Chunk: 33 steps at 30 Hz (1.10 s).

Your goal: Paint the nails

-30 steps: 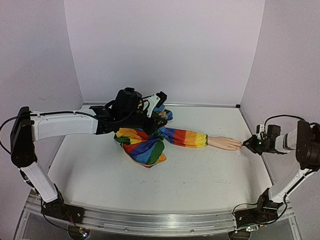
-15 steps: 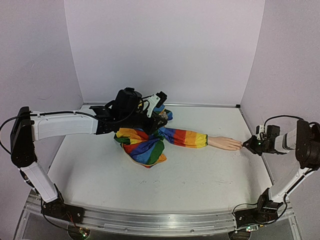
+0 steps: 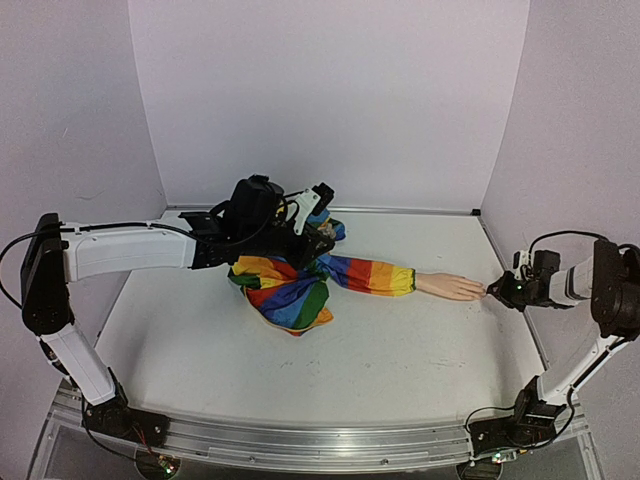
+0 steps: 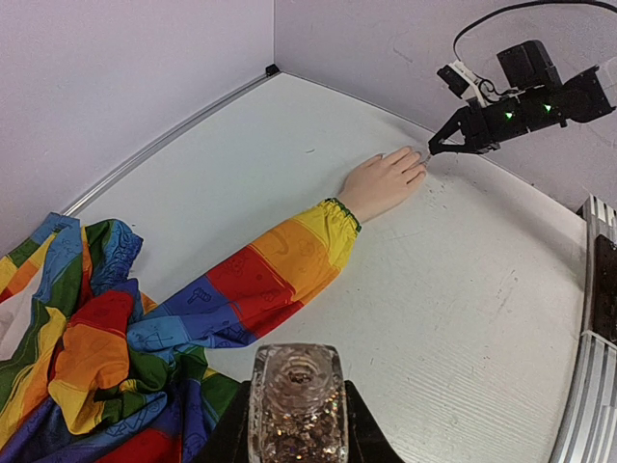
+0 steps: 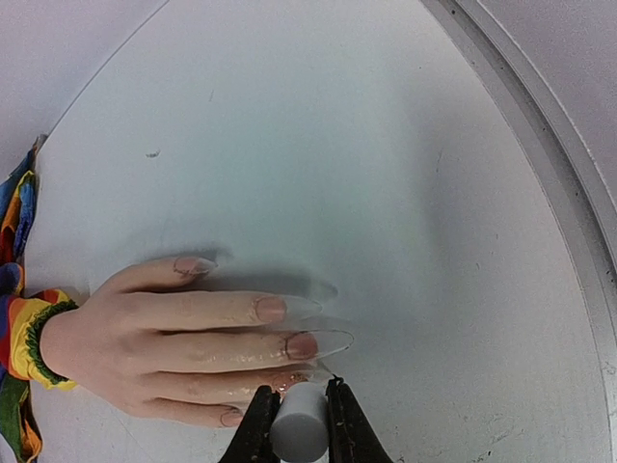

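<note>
A pale peach mannequin hand lies flat on the table at the end of a rainbow-striped sleeve. Its long clear nails point right. My right gripper is shut on a white cylindrical brush handle, its tip over the ring finger's nail; that gripper shows at the fingertips in the top view. My left gripper is shut on a clear glitter polish bottle, open mouth up, held above the bunched sleeve.
The sleeve's bunched cloth lies under the left arm. Walls close the table at back and sides; a metal rail runs along the right edge near the right gripper.
</note>
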Each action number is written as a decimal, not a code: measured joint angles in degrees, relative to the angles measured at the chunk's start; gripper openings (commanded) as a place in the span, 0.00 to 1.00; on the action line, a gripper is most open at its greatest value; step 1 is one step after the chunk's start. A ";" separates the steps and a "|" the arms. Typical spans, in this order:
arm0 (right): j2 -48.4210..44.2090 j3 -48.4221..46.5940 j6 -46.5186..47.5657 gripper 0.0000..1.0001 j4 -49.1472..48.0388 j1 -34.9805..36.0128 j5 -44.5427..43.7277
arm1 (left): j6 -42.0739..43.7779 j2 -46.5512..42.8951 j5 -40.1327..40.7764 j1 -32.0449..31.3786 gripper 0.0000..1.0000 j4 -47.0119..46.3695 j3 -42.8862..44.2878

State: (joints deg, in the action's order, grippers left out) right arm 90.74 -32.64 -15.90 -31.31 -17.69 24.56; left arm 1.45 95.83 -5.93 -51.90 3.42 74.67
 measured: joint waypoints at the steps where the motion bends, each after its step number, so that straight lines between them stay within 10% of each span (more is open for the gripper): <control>1: 0.00 0.00 0.00 0.00 0.02 0.00 -0.09 | 0.00 0.00 0.00 0.00 0.00 0.00 0.00; 33: -6.10 0.00 -0.24 0.00 2.54 0.09 -3.43 | -0.52 -0.20 -0.63 0.00 0.00 0.02 -0.02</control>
State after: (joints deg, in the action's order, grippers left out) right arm 84.64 -32.64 -16.14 -28.77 -17.61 21.12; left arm 0.93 95.64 -6.57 -51.90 3.44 74.65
